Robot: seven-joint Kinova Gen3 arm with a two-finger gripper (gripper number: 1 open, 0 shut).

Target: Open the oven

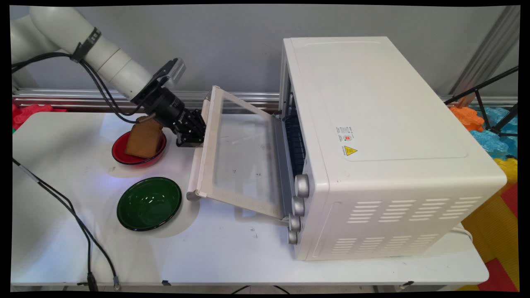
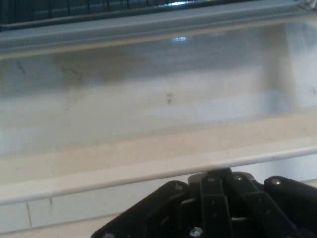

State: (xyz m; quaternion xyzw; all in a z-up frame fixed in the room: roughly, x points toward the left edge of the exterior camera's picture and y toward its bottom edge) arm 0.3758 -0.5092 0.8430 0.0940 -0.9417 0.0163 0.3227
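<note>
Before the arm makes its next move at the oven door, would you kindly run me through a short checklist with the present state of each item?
1. Gripper at the oven door handle: ok, right at its free edge.
2. Grip on the handle: cannot tell; the fingers are in sight, but not whether they hold it.
3. Door position: ok, swung down and open, though not flat on the table.
4. Red bowl with bread: ok, beside the arm, apart from the door.
5. Green bowl: ok, empty, just left of the door's near corner.
6. Oven cavity: cannot tell; mostly hidden.
</note>
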